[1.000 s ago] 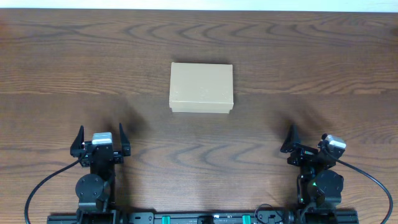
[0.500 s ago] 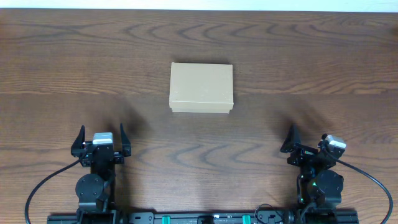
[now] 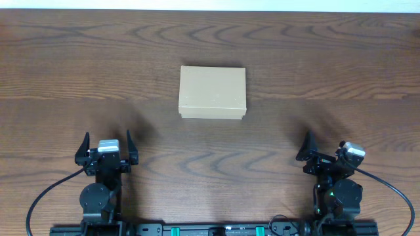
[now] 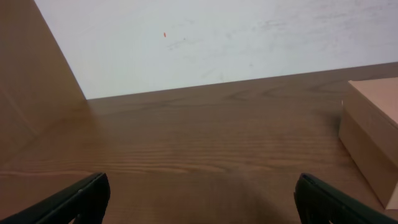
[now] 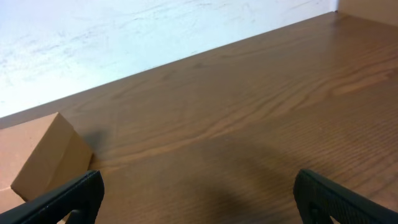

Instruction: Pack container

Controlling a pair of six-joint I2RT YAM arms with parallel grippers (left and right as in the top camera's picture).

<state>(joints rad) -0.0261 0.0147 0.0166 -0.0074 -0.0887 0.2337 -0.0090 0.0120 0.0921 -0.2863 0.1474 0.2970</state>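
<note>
container [image 3: 212, 92] lid down; left gripper [image 3: 106, 137], right gripper [image 5: 196, 185] spread wide.

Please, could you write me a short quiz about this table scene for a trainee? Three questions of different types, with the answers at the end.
1. True or false: the cardboard box is closed.
2. Choose one. The left claw and the right claw are: A) both open and empty; B) both shut; C) both gripping the box.
3. Fill in: in the left wrist view, the box appears at the ___ edge of the picture.

Key: 1 true; 2 A; 3 right.
</note>
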